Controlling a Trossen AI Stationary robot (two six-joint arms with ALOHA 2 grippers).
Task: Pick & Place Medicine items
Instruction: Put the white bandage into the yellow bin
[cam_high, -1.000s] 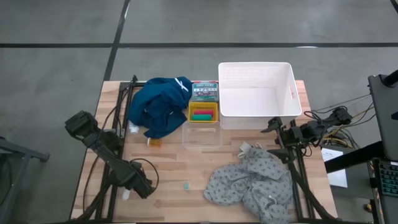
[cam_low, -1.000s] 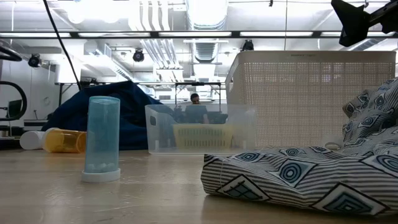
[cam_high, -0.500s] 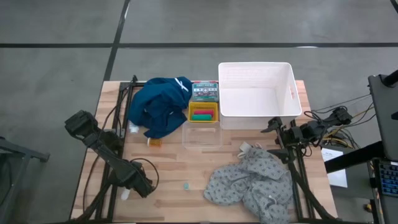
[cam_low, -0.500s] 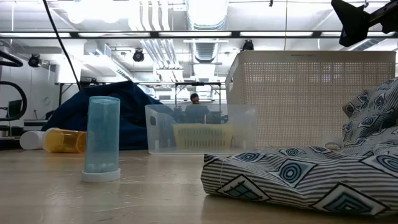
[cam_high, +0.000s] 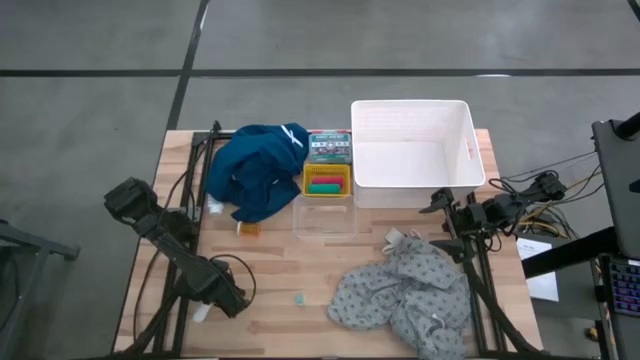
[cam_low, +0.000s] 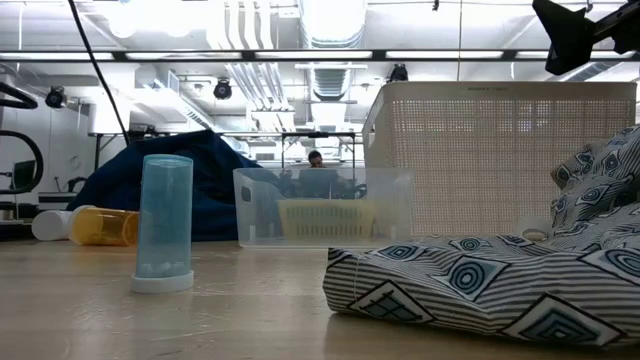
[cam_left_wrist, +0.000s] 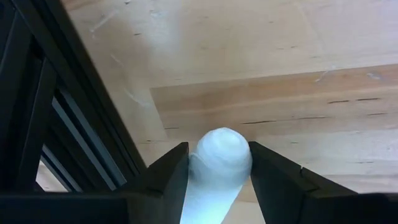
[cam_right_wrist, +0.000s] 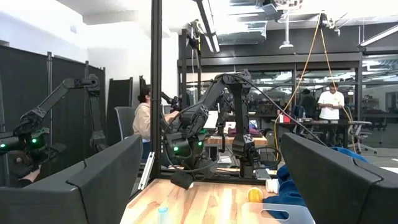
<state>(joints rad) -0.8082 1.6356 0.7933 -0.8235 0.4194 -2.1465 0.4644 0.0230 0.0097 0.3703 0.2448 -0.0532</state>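
My left gripper (cam_high: 207, 308) is at the table's near left corner, shut on a white tube (cam_left_wrist: 222, 155). My right gripper (cam_high: 440, 203) hangs open above the table's right side, beside the white basket, holding nothing. Red and green tubes lie in a small yellow tray (cam_high: 326, 183). An orange bottle (cam_high: 248, 229) and a small white piece (cam_high: 214, 207) lie next to the blue cloth. A pale blue bottle (cam_low: 165, 222) stands upright on the table's near middle (cam_high: 298, 298). My left gripper pinches the white tube between its two fingers (cam_left_wrist: 177, 171), one on each side. The tube's rounded end (cam_left_wrist: 224, 140) sticks out past the fingertips toward the wooden table top. Whether the tube touches the table, I cannot tell.
A white basket (cam_high: 412, 150) sits at the far right, with a clear bin (cam_high: 324, 218) in front of the yellow tray and a green box (cam_high: 328, 147) behind it. A dark blue cloth (cam_high: 256, 170) lies far left, a grey patterned cloth (cam_high: 410, 295) near right. People and other arms show in the room beyond.
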